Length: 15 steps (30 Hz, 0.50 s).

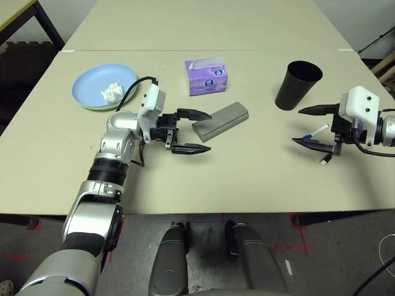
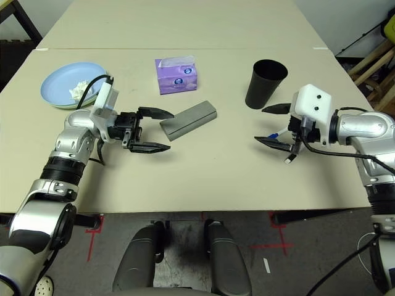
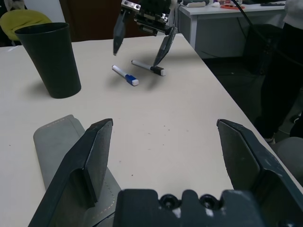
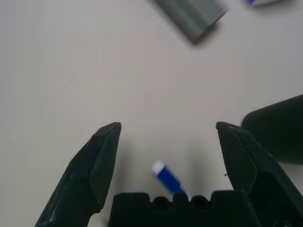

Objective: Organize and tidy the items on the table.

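Head camera, both eyes: the table [image 1: 259,179] has a smooth matte beige top, and a second beige top butts against its far edge. At ten o'clock lie stacked round plates [image 1: 92,82], light blue on top with a pale green rim peeping out beneath, and a crumpled white tissue [image 1: 112,92] sits on them. The purple tissue box [image 1: 207,76] stands at twelve o'clock. The grey oblong case [image 1: 220,121] lies at centre, slanted, its near end between the spread fingers of the left gripper [image 1: 192,131], which grasps nothing. The tapered black cup [image 1: 297,84] stands upright at two o'clock. At three o'clock the right gripper [image 1: 314,126] is splayed wide above the white-blue pen [image 1: 318,131], partly hiding it; a second white pen with a dark tip [image 1: 326,159] lies just beside, partly covered by the gripper.

Left wrist view: the two black wedge-shaped fingers [image 3: 90,163] stand apart, the case [image 3: 57,142] against one of them, its stitched edge visible and its near end cut off by the frame. Beyond lie the cup [image 3: 49,59], both pens [image 3: 125,75] and the other gripper [image 3: 138,40] hovering over them. A dark-clothed person at the edge is cut off.

Right wrist view: fingers [image 4: 97,158] released, wide apart; the pen's blue cap [image 4: 168,177] shows between them, the rest hidden behind the gripper's base. The case's end [image 4: 194,14] is blurred; the cup [image 4: 279,127] is cut off.
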Each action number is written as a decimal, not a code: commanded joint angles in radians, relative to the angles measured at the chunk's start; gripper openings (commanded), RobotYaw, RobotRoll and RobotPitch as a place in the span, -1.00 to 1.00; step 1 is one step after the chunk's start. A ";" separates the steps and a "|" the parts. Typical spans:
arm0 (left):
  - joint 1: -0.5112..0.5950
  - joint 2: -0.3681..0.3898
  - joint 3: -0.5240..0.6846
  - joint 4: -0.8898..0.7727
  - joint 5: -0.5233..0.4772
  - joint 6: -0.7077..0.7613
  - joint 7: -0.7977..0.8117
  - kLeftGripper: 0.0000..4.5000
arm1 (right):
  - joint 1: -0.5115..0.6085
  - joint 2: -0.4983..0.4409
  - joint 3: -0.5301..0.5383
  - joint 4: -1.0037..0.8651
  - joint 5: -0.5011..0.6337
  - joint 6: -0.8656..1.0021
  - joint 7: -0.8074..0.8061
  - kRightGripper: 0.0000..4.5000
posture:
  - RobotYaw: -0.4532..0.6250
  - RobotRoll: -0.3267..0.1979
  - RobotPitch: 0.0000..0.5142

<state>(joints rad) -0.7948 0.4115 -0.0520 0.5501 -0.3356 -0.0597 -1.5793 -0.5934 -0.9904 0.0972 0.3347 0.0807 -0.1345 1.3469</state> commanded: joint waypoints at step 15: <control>0.012 0.005 -0.006 -0.034 -0.014 0.019 0.000 0.99 | -0.334 -0.071 0.313 0.307 -0.301 -0.406 0.268 1.00 | -0.06 0.25 -0.12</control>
<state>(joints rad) -0.7779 0.4137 -0.0521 0.5229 -0.3412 -0.0461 -1.5763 -0.9182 -1.0656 0.3892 0.6200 -0.1998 -0.4980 1.6081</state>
